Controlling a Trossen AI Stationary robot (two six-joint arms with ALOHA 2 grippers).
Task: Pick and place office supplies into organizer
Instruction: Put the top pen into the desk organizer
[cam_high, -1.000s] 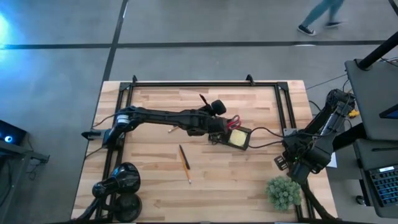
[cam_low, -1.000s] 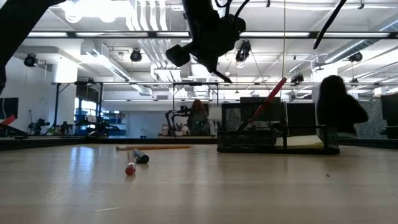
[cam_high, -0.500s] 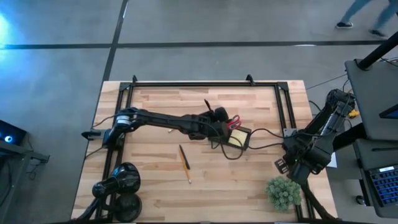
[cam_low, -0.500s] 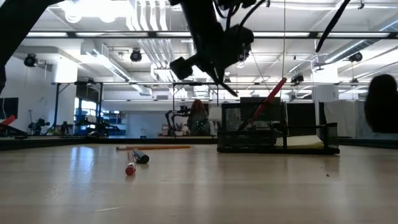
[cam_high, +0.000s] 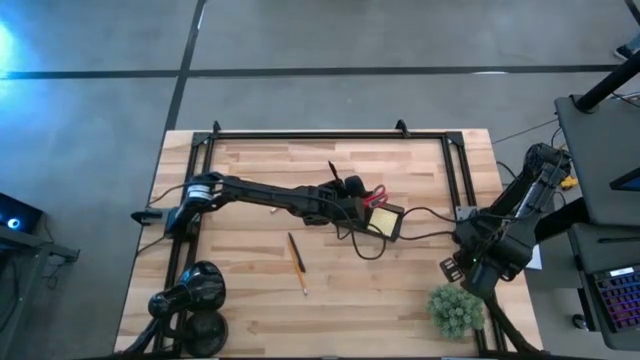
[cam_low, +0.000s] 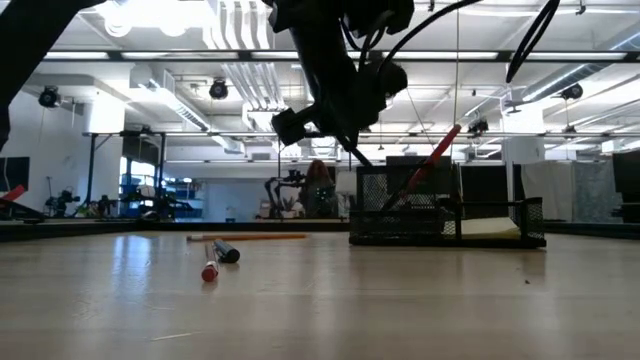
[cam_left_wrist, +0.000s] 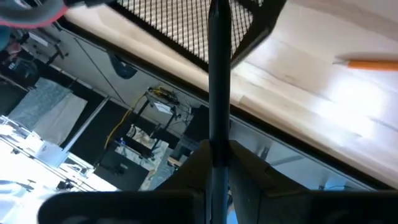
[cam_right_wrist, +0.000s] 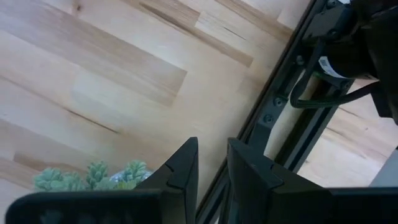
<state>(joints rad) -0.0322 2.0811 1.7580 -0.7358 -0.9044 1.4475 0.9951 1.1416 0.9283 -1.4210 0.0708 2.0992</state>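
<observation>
Left gripper (cam_left_wrist: 214, 163): I have it clamped on a dark pen (cam_left_wrist: 217, 68), held above the organizer (cam_high: 384, 221) for dropping in.
Organizer: table centre; scissors (cam_high: 375, 194) and pad inside.
Pencil (cam_high: 297, 262): lying loose, awaiting pickup.
Right gripper (cam_right_wrist: 209, 168): parked near the plant (cam_high: 456, 308), fingers slightly apart, empty.

Robotics lab or test bay inside a large industrial hall. Shown by a butcher-block wooden table (cam_high: 330, 290) bolted inside a black metal frame (cam_high: 330, 133), two dark arms mounted at its 9 o'clock and 3 o'clock edges, loose cables (cam_high: 425, 212) trailing across the top. Polished grey concrete floor (cam_high: 330, 40) with dark seam lines beyond the 12 o'clock edge. Exposed ceiling with white ducts (cam_low: 235, 40), beams and hanging lamps (cam_low: 218, 90) across the room. Racks, stands and other equipment (cam_low: 290, 195) far at the back. Desk with a keyboard (cam_high: 620, 300) past the 3 o'clock side; glowing blue device (cam_high: 12, 222) near 9 o'clock.
</observation>
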